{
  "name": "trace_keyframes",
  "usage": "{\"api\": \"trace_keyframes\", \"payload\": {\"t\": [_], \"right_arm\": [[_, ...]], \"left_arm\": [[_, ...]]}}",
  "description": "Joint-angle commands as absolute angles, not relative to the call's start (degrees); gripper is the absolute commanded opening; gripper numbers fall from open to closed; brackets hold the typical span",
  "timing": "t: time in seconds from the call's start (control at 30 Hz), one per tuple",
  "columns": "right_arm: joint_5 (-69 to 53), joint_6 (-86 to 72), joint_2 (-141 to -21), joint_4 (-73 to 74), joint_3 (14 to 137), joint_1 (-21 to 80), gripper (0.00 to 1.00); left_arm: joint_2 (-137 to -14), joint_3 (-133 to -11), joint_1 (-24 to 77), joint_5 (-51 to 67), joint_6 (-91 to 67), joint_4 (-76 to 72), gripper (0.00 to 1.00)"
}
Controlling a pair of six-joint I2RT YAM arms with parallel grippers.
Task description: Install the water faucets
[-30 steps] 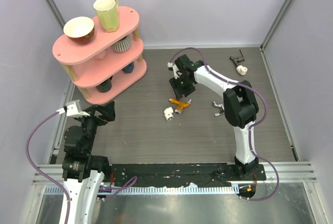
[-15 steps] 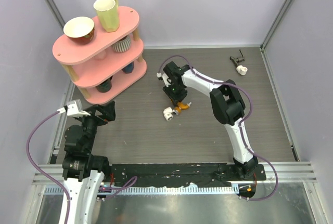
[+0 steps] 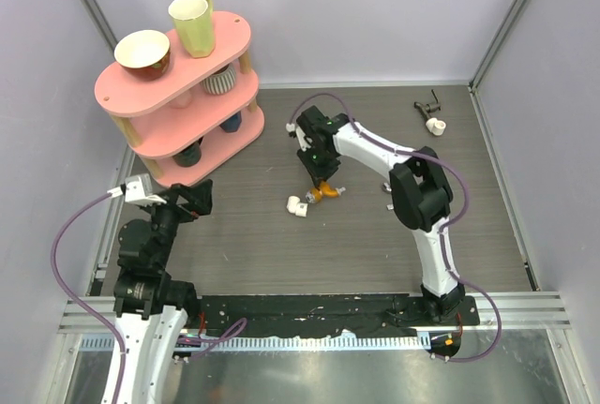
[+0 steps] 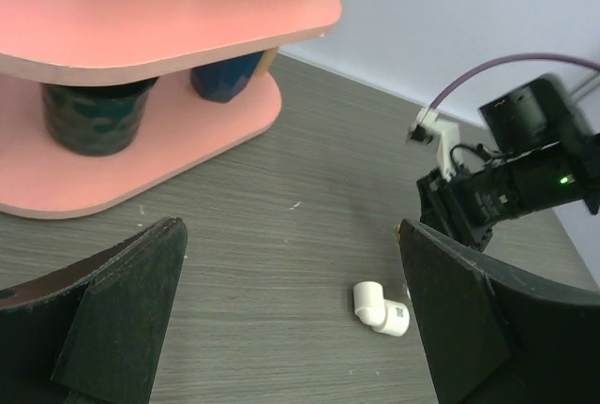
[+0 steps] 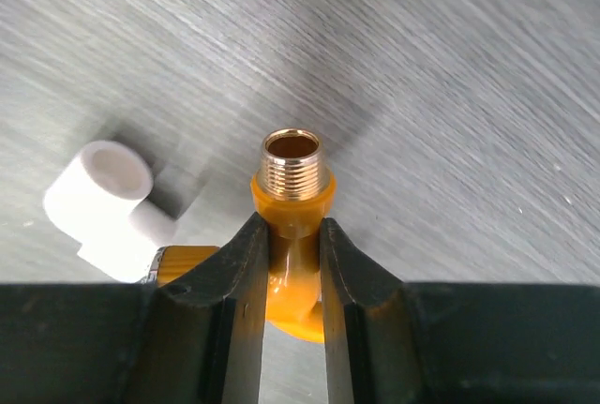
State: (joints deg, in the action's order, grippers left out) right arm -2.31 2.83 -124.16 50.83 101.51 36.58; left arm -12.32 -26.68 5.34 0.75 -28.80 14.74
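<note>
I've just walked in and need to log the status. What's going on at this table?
The right gripper is shut on the small orange plastic tap, whose brass threaded end points forward out of the grip. The short white plastic elbow fitting lies loose on the grey table right beside it, not yet joined to the tap. The left gripper hangs open and empty near the pink shelf.

Grey wood-grain table (image 3: 262, 246), lilac walls (image 3: 375, 20), pink shelf (image 3: 232, 38) (three tiers).
</note>
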Motion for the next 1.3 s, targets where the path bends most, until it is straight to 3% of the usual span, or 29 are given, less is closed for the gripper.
{"api": "trace_keyframes", "payload": {"t": [0.0, 0.4, 0.6, 0.9, 1.07, 1.27], "right_arm": [[-2.1, -8.2, -111.3, 47.3, 100.4, 34.9, 0.01], [7.4, -41.6, -86.1, 29.9, 82.8, 32.3, 0.01], [14.3, -55.3, -77.8, 24.9, 73.2, 32.2, 0.01], [12.0, -69.0, -69.8, 22.8, 64.9, 31.9, 0.01], [10.4, -74.7, -67.4, 19.9, 61.0, 32.0, 0.01], [10.0, -78.7, -66.0, 19.2, 58.9, 32.1, 0.01]], "left_arm": [[-17.0, -26.7, 5.9, 5.6, -33.4, 6.5, 1.00], [-34.6, -30.8, 7.3, 13.8, -43.5, -7.4, 1.00], [-44.5, -33.8, 19.0, 9.7, -43.8, -13.2, 1.00], [-60.0, -37.3, 36.4, 1.8, -43.6, -28.4, 1.00], [-69.1, -40.1, 41.7, 0.5, -44.0, -37.2, 1.00], [-77.2, -42.6, 46.1, -1.2, -44.7, -44.1, 0.92]]}}
